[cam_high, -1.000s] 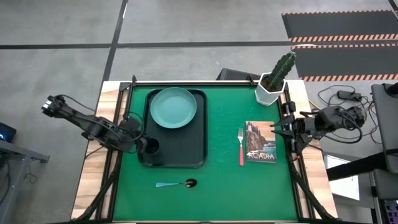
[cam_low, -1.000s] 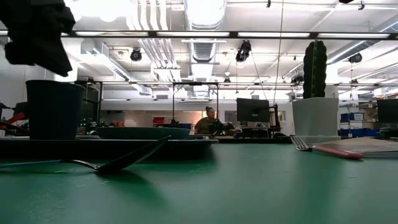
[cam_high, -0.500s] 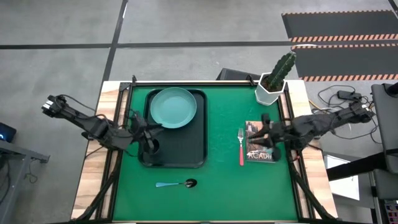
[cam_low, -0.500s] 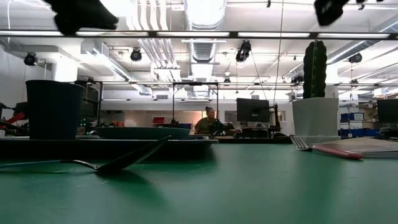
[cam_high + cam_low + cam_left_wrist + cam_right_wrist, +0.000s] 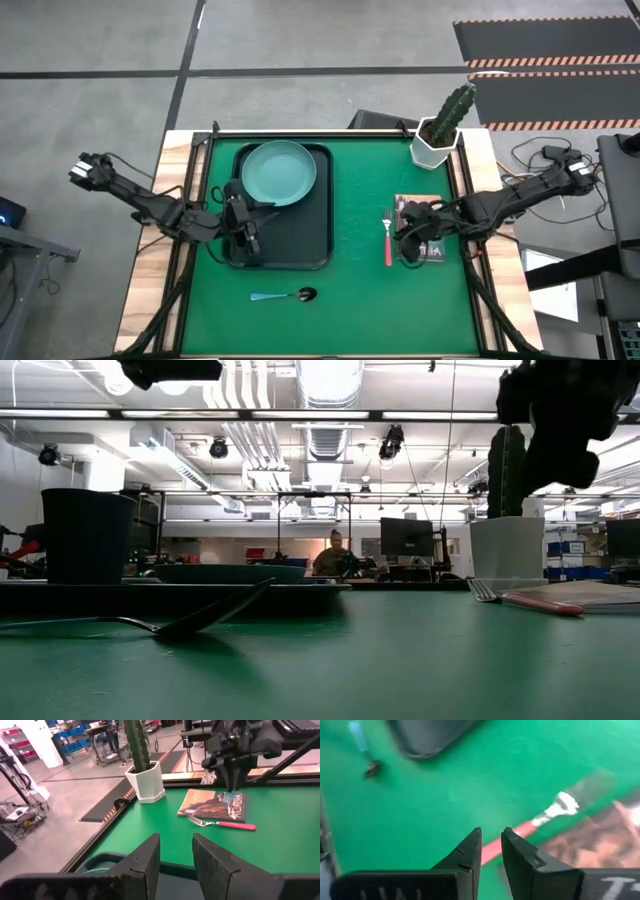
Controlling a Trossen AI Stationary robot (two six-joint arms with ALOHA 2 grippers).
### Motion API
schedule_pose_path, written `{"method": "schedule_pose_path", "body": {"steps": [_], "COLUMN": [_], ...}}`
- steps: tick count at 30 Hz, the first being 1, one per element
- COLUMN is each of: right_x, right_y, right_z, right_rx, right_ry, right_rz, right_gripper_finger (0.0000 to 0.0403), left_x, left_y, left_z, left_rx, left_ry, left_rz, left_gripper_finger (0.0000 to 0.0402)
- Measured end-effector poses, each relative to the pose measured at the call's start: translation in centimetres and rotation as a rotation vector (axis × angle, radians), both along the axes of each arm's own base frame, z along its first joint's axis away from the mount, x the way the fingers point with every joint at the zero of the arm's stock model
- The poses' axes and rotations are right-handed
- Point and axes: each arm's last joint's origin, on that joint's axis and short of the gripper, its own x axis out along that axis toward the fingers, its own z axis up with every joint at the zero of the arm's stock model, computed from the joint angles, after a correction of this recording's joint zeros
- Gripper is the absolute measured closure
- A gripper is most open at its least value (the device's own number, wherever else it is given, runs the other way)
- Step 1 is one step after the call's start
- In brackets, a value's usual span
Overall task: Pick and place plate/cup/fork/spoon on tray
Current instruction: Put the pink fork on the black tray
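Observation:
The black tray (image 5: 300, 240) lies at the left of the green mat. The teal plate (image 5: 279, 172) rests on its far half. The dark cup (image 5: 85, 535) stands at its near left corner, mostly hidden from above by my left gripper (image 5: 246, 228), which hovers over it, open and empty. The red-handled fork (image 5: 388, 238) lies on the mat beside a book, its tines on the far side. My right gripper (image 5: 404, 236) hangs above the fork's handle (image 5: 517, 834), its fingers a narrow gap apart, empty. The blue-handled spoon (image 5: 283, 296) lies on the mat near the front edge.
A picture book (image 5: 424, 230) lies right of the fork, partly under my right arm. A white pot with a cactus (image 5: 437, 138) stands at the far right corner. Bare mat lies between the tray and the fork. A person sits far off in the room (image 5: 335, 552).
My left gripper has risen from beside the cup and gone a little toward the table's right, over the tray's near left corner; the cup stays standing there. My right gripper has come from the table's right edge leftward over the book to the fork and has come lower.

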Motion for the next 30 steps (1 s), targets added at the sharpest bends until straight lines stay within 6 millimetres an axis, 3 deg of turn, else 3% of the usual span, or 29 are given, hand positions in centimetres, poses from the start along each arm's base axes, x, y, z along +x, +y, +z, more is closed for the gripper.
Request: {"method": "schedule_pose_path", "body": {"steps": [5, 12, 23, 26, 30], "right_x": [1.2, 3.1, 3.9, 3.9, 3.9], "right_y": [-0.1, -0.6, -1.0, -1.0, -1.1], "right_z": [-1.0, -3.3, -4.8, -4.8, -4.8], "right_rx": [-0.003, 0.007, -0.019, -0.021, -0.053], "right_ry": [0.188, 0.339, 0.416, 0.417, 0.409], "right_rz": [-0.121, -0.160, -0.173, -0.172, -0.173], "right_gripper_finger": [0.0340, 0.0340, 0.0340, 0.0340, 0.0340], "left_x": [-0.2, -0.8, -1.6, -1.9, -2.4], "left_y": [0.1, 0.4, 0.8, 0.7, 0.2], "left_z": [0.1, 0.5, -0.2, -1.3, -4.5], "left_rx": [0.021, 0.018, 0.028, 0.004, -0.125], "left_ry": [0.006, -0.001, 0.065, 0.139, 0.270], "left_rz": [-0.004, -0.004, -0.002, -0.069, -0.282], "left_gripper_finger": [0.0306, 0.0306, 0.0306, 0.0306, 0.0306]}}
